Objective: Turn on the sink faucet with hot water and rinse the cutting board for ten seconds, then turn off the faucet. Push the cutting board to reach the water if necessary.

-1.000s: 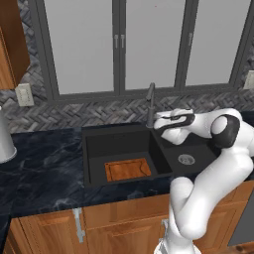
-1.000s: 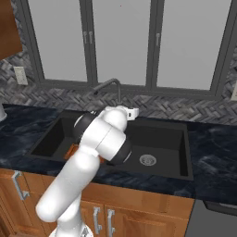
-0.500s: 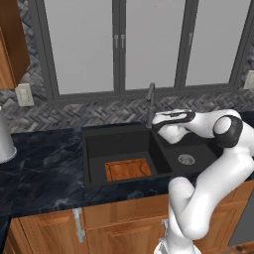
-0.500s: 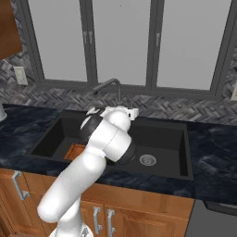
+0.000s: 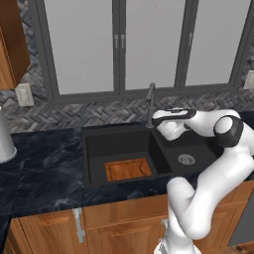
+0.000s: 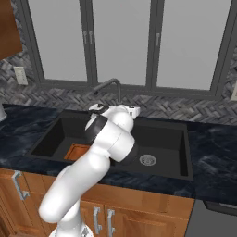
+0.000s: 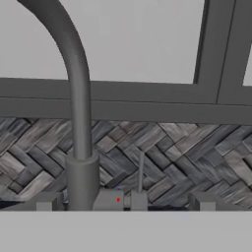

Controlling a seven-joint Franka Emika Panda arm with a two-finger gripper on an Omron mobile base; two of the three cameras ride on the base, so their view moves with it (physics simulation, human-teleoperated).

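Below grey-framed windows, a dark marble worktop [image 5: 44, 163] carries the black sink [image 5: 94, 144]. The sink faucet [image 7: 78, 147] stands upright straight ahead of the jaws, its thin lever [image 7: 140, 172] just right of the column. Whether the jaws are spread cannot be told. The cutting board [image 5: 128, 169] lies in the large basin.

The sink [image 5: 94, 149] is set into the table [image 5: 44, 168], with the larger basin on the left and the smaller basin, holding the drain [image 5: 186, 159], on the right. The cutting board [image 5: 128, 169] is laid flat in the larger basin, at its near edge and toward the divider. The sink faucet [image 5: 150, 104] is mounted at the far rim behind the divider, and the end effector [image 7: 123, 204] is held close in front of its base, with the lever [image 7: 141, 172] seen just right of the faucet column in the hand view.
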